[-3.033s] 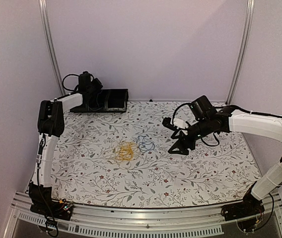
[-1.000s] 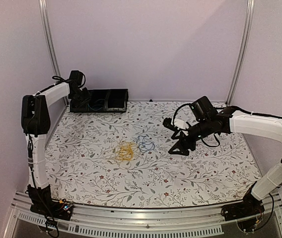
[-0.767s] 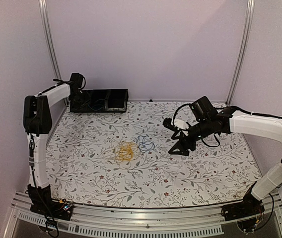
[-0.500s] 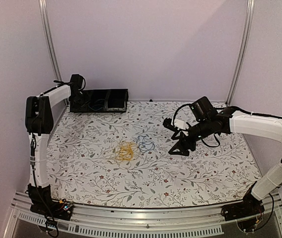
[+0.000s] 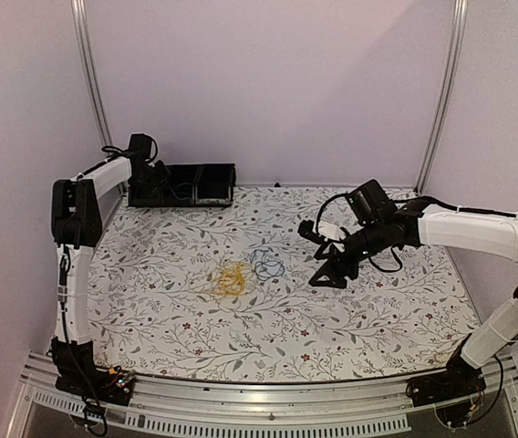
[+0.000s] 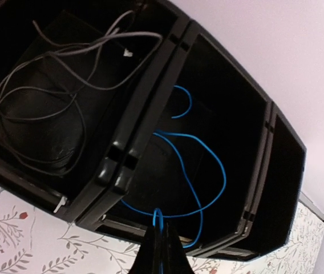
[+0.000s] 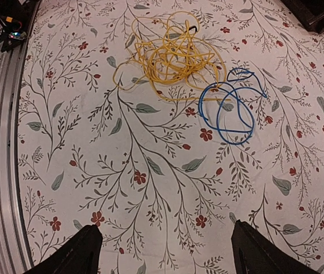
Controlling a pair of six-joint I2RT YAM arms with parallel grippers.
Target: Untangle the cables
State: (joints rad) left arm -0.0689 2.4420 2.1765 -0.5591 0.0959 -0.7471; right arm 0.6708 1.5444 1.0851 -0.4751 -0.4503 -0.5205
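- Aluminium rail: runs along the near edge, with both arm bases mounted on it.
- Counter: covered in a floral-print cloth.
- Yellow cable: lies in a loose, many-looped heap near the middle of the counter. Nothing grips it.
- Blue cable: a few flat loops on the counter, just right of the yellow heap and slightly further back. In the right wrist view the outer strands of the two coils meet at one edge.
- Right end effector: positioned over the counter to the right of the blue cable, with its fingers spread wide. Nothing sits between them.
- Black tray: stands at the far left of the counter against the back wall and is divided into compartments.
- Grey cable: coiled loosely in the tray's left compartment.
- Second blue cable: lies in the tray's middle compartment, with one loop drawn up to the near wall.
- Left end effector: at the tray, fingers pressed together and clamped on that loop of the second blue cable.
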